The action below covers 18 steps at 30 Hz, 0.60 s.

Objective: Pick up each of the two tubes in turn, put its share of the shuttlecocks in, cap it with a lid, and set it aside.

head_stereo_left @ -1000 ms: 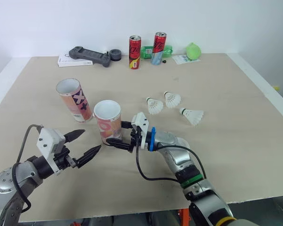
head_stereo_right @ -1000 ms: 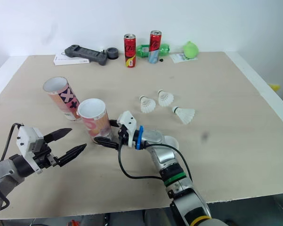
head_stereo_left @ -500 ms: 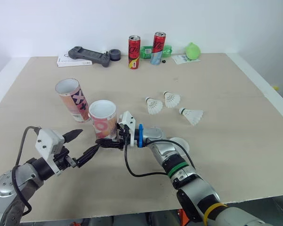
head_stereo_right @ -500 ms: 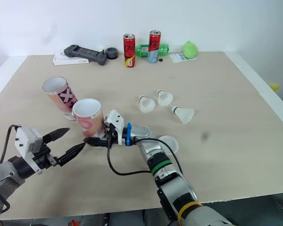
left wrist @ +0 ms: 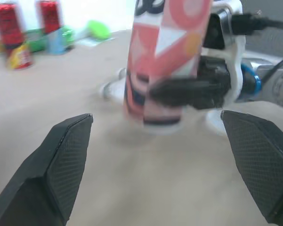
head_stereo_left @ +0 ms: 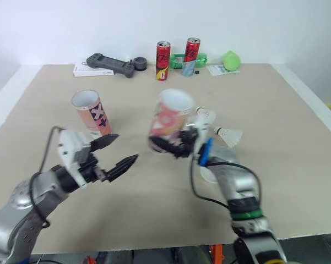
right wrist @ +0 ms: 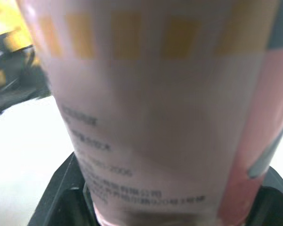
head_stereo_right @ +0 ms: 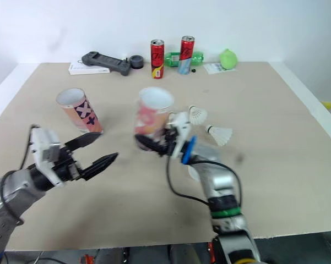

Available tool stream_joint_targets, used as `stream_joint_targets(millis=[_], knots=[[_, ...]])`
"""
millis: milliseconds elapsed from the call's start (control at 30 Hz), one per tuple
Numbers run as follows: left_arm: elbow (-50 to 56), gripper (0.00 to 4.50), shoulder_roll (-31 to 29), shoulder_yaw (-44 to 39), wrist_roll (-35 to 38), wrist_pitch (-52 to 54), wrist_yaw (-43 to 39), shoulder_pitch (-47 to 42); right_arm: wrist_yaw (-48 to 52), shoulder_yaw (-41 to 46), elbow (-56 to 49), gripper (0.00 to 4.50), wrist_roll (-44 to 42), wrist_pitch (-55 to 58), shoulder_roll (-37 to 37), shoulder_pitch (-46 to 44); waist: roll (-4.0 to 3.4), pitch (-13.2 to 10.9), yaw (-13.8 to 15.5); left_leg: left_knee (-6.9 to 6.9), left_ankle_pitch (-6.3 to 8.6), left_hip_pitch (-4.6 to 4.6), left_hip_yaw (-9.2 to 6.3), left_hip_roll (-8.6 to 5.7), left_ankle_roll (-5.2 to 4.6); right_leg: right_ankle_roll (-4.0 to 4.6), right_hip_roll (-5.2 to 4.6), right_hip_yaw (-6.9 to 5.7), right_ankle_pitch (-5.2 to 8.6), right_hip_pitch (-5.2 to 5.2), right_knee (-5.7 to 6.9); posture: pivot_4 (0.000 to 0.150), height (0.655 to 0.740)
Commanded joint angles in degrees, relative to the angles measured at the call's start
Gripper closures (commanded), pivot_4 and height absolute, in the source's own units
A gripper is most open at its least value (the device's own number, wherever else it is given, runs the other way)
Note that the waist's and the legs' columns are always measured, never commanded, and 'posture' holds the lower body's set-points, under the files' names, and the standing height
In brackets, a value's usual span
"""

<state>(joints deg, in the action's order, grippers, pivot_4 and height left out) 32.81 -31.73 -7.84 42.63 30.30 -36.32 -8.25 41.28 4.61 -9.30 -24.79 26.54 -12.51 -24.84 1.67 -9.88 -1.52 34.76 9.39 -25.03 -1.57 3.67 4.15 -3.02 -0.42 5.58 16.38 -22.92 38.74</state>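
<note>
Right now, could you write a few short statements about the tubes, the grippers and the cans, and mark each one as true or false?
1. The right gripper is shut on a tube. True.
2. The left gripper is shut too. False: it is open and holds nothing.
3. The other tube lies on its side. False: it stands on the table, open end up.
4. Both tubes are capped. False: neither has a lid on.
5. Two red cans stand at the far side of the table. True.
</note>
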Motion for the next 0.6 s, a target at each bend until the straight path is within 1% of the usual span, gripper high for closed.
stream_joint_targets(millis=[33,100,167,233,300,367,467,600], knots=[[-7.08,0.0,3.63,6.59,-3.9,-2.7,-2.28,-7.25,-11.03,8.99,-9.57,1.75,-2.23,4.17,-2.22,0.7,-0.02,-0.01,-0.21,0.01,-0.04,0.0,-0.01,0.0,0.02,0.0,0.03,0.02,-0.01,-0.03,0.04,0.15,0.74],[-11.71,0.0,6.75,10.0,-5.98,-3.98,-3.23,-11.81,-15.68,13.88,-10.63,1.75,-1.82,4.81,-4.13,1.64,-0.03,-0.02,-0.32,0.0,-0.12,0.02,0.01,0.0,-0.02,-0.06,0.04,0.06,-0.04,-0.04,0.07,0.15,0.74],[-16.9,0.0,10.25,12.76,-8.08,-5.88,-4.49,-16.13,-18.84,17.1,-10.22,1.75,0.39,3.2,-6.36,3.05,-0.03,-0.01,-0.33,0.02,-0.17,0.0,0.01,-0.01,-0.05,-0.09,0.04,0.06,-0.07,-0.03,0.08,0.15,0.74],[-22.15,0.0,13.12,15.29,-10.08,-7.79,-6.98,-20.29,-22.14,20.16,-7.8,1.75,2.53,1.13,-7.95,4.77,-0.03,-0.02,-0.38,0.02,-0.18,0.0,0.01,-0.05,-0.07,-0.03,0.03,0.08,-0.12,-0.03,0.08,0.15,0.74],[-26.77,0.0,15.92,17.63,-11.82,-9.47,-9.43,-24.22,-23.95,23.37,-4.68,1.75,2.78,-1.34,-8.25,6.93,-0.05,-0.01,-0.41,0.01,-0.18,0.0,0.01,-0.06,-0.08,-0.03,0.04,0.09,-0.11,-0.03,0.08,0.15,0.74],[-30.19,0.0,18.2,19.92,-14.17,-11.17,-10.92,-27.5,-25.19,24.83,-0.97,1.75,4.44,-5.27,-8.58,8.98,-0.06,0.0,-0.37,0.0,-0.18,0.0,0.02,-0.08,-0.09,-0.03,0.03,0.13,-0.11,-0.02,0.08,0.15,0.74],[-32.6,0.0,20.39,22.26,-16.3,-13.1,-13.44,-29.98,-27.94,26.61,5.89,1.75,7.02,-11.68,-8.91,10.28,-0.2,0.02,-0.79,-0.01,-0.18,0.0,0.07,-0.11,-0.1,-0.04,0.02,0.22,-0.11,-0.03,0.08,0.15,0.74],[-32.13,0.0,22.05,24.29,-17.25,-13.67,-15.71,-29.15,-31.48,28.98,14.93,1.75,8.52,-19.02,-9.86,9.47,-0.44,0.06,-1.11,-0.01,-0.18,0.05,0.13,-0.12,-0.1,-0.06,0.01,0.28,-0.12,-0.03,0.11,0.15,0.74]])
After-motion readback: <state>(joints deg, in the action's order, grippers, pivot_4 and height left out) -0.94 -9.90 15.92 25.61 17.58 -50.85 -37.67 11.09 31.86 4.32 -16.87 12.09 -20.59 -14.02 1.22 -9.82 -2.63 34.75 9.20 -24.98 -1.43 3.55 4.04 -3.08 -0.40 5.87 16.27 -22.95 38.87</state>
